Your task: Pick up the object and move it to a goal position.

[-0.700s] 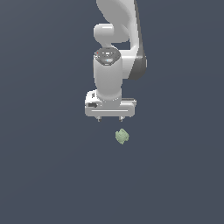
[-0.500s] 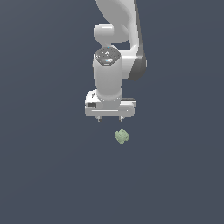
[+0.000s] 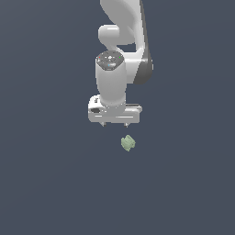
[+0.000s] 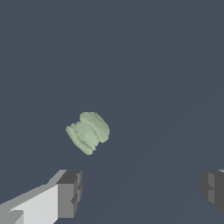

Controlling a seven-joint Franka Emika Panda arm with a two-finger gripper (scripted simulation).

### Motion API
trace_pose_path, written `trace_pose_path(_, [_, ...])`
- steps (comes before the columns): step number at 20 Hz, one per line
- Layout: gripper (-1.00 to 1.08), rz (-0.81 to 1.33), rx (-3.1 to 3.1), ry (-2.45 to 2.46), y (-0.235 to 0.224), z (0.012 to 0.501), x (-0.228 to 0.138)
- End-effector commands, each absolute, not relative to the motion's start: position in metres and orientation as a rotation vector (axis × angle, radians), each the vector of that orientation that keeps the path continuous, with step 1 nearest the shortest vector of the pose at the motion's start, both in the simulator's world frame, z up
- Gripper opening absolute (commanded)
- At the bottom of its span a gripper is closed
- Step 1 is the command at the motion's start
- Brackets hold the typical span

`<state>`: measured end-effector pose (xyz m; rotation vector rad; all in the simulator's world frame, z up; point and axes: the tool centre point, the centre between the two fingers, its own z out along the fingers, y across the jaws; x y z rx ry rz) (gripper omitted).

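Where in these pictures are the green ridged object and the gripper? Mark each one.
Green ridged object (image 4: 88,132): wrist view, middle of its ridged side.
Gripper (image 3: 114,125): exterior view, midway between its two fingertips.

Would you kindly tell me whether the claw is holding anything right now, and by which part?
Nothing is held: the claw is open, and the green block lies apart from it, outside its fingers.

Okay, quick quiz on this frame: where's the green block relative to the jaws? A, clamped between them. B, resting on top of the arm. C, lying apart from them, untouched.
C: the green block lies clear of the open gripper, whose jaws stand wide apart with nothing between them.
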<state>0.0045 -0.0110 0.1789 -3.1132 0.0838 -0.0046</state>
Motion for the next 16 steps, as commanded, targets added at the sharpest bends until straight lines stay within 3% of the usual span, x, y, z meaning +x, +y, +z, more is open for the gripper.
trace_pose_path(1, [1.0,-0.004,-3.113,0.091,-0.01,0.178,0.005])
trace_pose_path(16, [1.0,0.008,-3.086,0.4,0.006,0.157,0.009])
